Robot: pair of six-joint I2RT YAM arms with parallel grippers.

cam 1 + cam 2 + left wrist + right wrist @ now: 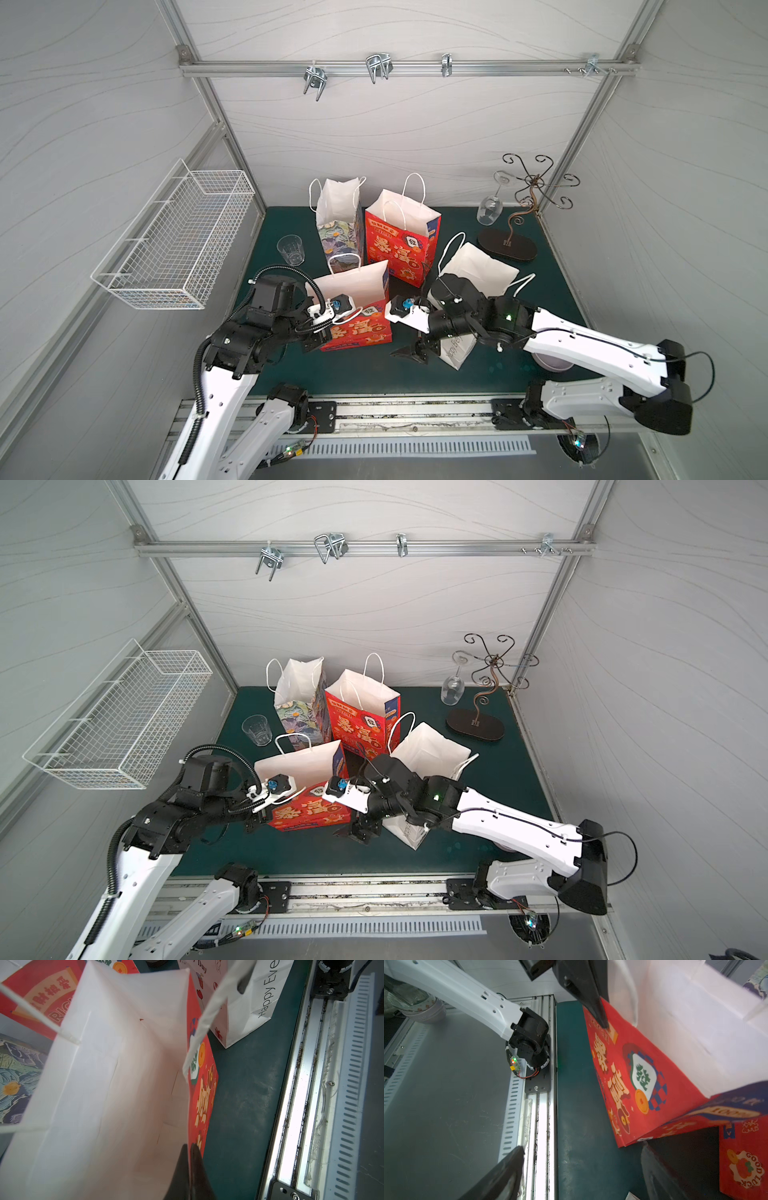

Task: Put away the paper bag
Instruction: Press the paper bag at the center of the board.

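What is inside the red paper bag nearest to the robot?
Left wrist view: inside the red paper bag only bare white walls and creased bottom show, no object. The left claw pinching its rim hides a small corner of the inside.

Front bag (361,332) before rear-left bag (338,220) & rear-mid bag (401,245); right bag (482,266) beside; tumbler (291,249) far left; stand (507,246) back-right.

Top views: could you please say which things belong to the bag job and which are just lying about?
Job: front red bag, left gripper pinching its rim.
Lying about: rear red bag, flowered bag, white bag, tumbler, wine glass, glass stand.
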